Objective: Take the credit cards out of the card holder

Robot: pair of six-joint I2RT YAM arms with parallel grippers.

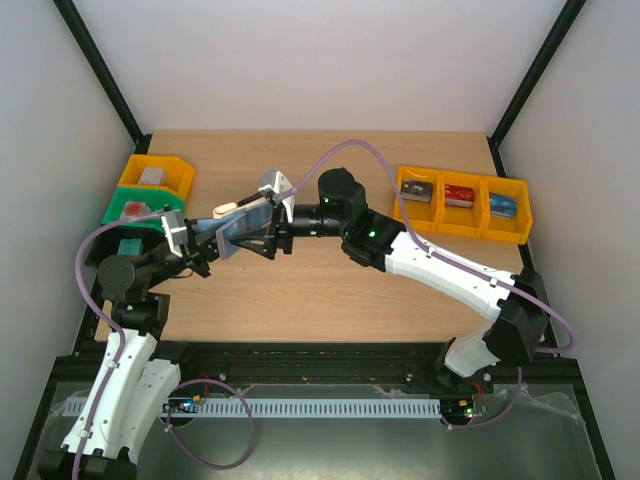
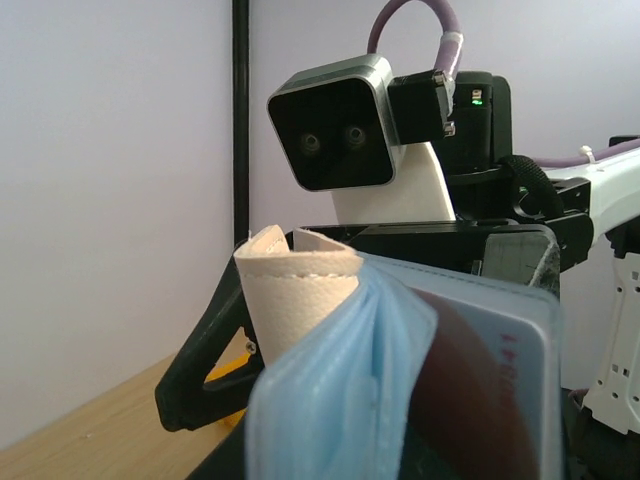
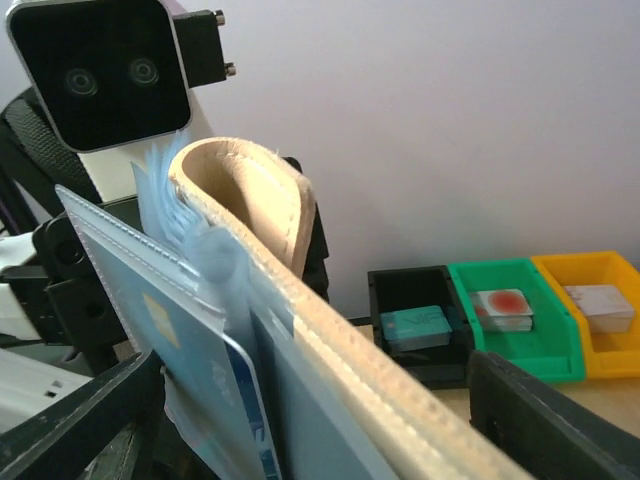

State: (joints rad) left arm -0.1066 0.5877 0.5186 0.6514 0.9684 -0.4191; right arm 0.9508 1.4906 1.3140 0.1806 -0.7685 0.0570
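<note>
Card holder (image 3: 372, 392) up close — pale-blue credit card (image 3: 170, 335) tucked inside; bins (image 3: 520, 352) behind.

Soft, even white light fills the overhead view. The bench (image 1: 300, 300) is bright, with only faint shadows under the arms. In the left wrist view the card holder (image 2: 320, 400) and red card (image 2: 470, 390) lie too near the lens and blur, while the camera housing (image 2: 335, 125) beyond is crisp. In the right wrist view the right fingers (image 3: 70, 430) are dark, soft silhouettes, and the far bins (image 3: 520, 355) look clearer.
</note>
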